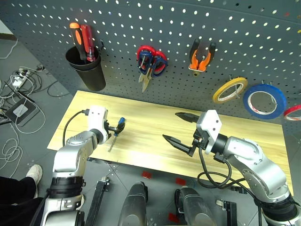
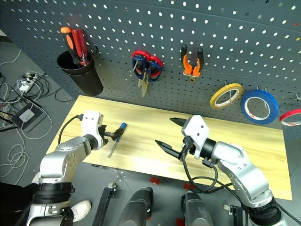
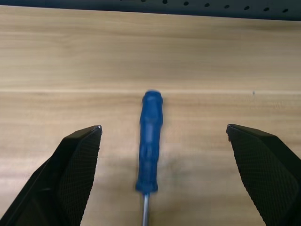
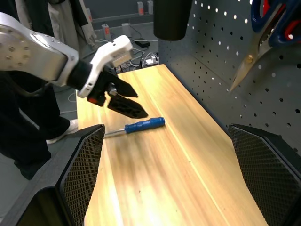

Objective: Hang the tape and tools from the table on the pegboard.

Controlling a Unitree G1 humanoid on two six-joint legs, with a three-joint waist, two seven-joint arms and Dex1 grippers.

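**Blue screwdriver alone on table, both grippers spread wide**

Lower left of the head view, the left gripper (image 1: 112,128) hangs with its fingers apart just over the blue-handled screwdriver (image 1: 117,132), gripping nothing. Lower centre-right, the right gripper (image 1: 181,129) gapes empty above the wooden table (image 1: 146,155). Beyond, on the pegboard (image 1: 188,28), hang the scissors (image 1: 149,63), pliers (image 1: 201,57) and, at right, the blue tape (image 1: 264,100).

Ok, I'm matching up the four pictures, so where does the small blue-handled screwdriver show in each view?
Left eye view: blue-handled screwdriver on the table, just ahead of the left gripper.
Right eye view: same spot, beside that gripper.
Left wrist view: centred between the open fingers, handle away from the camera.
Right wrist view: flat on the wood, beneath the left gripper.
Shared landmark: the table.
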